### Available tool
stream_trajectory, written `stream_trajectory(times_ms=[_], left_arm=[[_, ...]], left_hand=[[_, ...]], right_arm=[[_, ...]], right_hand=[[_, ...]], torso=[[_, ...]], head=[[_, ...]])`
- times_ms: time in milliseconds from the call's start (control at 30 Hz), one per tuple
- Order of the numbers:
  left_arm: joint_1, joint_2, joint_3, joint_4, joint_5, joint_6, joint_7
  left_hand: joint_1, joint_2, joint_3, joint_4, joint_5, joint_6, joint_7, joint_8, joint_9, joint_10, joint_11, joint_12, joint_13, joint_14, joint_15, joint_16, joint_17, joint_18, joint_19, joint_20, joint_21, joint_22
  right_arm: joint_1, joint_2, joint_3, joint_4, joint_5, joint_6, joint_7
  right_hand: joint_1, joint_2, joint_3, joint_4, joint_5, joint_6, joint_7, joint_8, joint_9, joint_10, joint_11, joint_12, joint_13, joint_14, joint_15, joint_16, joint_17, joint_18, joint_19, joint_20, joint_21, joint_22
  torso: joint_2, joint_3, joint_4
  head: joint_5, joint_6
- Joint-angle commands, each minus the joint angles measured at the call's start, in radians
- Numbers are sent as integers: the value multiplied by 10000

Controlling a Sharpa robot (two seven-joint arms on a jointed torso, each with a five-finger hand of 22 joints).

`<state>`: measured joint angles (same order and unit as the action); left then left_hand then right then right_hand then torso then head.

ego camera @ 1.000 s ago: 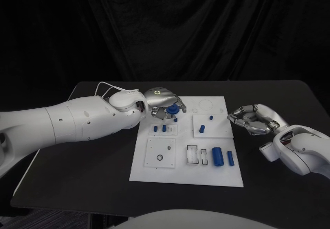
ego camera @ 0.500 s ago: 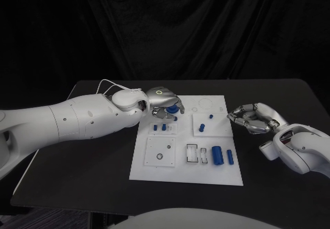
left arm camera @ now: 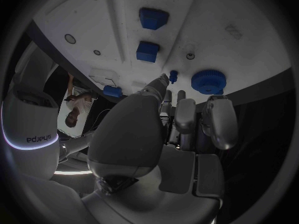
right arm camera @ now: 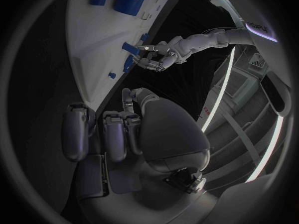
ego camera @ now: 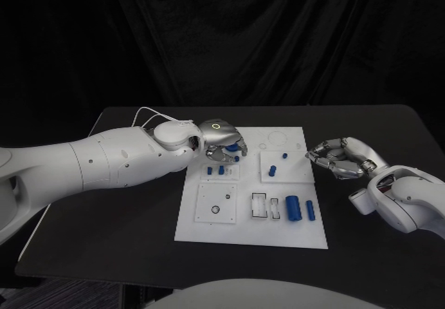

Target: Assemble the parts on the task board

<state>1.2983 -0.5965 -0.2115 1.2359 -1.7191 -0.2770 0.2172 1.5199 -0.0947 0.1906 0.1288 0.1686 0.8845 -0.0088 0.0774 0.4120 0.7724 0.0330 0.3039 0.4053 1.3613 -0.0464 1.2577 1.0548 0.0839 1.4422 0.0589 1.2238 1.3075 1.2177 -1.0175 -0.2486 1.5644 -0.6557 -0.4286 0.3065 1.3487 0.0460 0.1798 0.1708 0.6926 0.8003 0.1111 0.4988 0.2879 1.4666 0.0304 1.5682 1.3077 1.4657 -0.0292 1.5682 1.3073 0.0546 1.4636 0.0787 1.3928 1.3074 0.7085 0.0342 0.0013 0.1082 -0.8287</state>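
Observation:
The white task board (ego camera: 250,232) lies mid-table. My left hand (ego camera: 220,137) hovers over its far left corner. A round blue gear (ego camera: 229,150) (left arm camera: 209,80) sits on the board under the hand (left arm camera: 216,104), partly hidden by the fingers. A small blue peg (left arm camera: 174,75) stands beside the thumb tip. Two blue blocks (ego camera: 215,171) (left arm camera: 147,51) lie a little nearer. My right hand (ego camera: 341,158) hangs off the board's right edge, fingers curled in, holding nothing.
On the board there are also a blue piece (ego camera: 272,171), a tiny one (ego camera: 285,156), two blue cylinders (ego camera: 293,209) (ego camera: 310,212), white slotted frames (ego camera: 262,208) and a square plate with a ring (ego camera: 217,206). Black table (ego camera: 111,244) surrounds the board.
My left hand has shifted slightly right and down, and the blue gear sits on the board. My right hand has barely moved.

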Motion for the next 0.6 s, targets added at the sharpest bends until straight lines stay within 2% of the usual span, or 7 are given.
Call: stream_trajectory(times_ms=[33,300,600], left_arm=[[-54,98,7,-78,-81,200,-17],[-104,222,7,-231,-81,252,-71],[-191,309,7,-374,-81,288,-85]], left_hand=[[-57,20,113,-45,134,77,-28,-12,-30,95,14,67,30,-60,-3,31,-33,-110,-14,16,54,1668],[59,55,345,-141,349,139,3,-22,-61,323,11,161,69,-62,-7,73,-73,-125,15,11,123,1692],[81,23,601,-229,402,394,114,107,-1,649,-25,237,89,-45,-30,136,-93,-156,73,-8,276,1738]], right_arm=[[-11,0,6,14,11,-1,-3],[-11,1,6,22,11,1,-8],[-11,-1,6,29,11,11,-19]], right_hand=[[-65,-31,76,-1,61,-57,-15,59,-16,1042,25,26,2631,1051,-14,26,2635,-62,54,-3,-14,1994],[-65,-31,76,-1,61,-57,-15,59,-16,1042,25,26,2631,1051,-14,26,2635,-62,54,-3,-14,1994],[-65,-31,76,-1,61,-57,-15,59,-16,1042,25,26,2631,1051,-14,26,2635,-62,54,-3,-14,1994]], torso=[[1,0,-1],[-6,2,19],[-8,5,2]], head=[[9,-14],[-2,-47],[57,-73]])
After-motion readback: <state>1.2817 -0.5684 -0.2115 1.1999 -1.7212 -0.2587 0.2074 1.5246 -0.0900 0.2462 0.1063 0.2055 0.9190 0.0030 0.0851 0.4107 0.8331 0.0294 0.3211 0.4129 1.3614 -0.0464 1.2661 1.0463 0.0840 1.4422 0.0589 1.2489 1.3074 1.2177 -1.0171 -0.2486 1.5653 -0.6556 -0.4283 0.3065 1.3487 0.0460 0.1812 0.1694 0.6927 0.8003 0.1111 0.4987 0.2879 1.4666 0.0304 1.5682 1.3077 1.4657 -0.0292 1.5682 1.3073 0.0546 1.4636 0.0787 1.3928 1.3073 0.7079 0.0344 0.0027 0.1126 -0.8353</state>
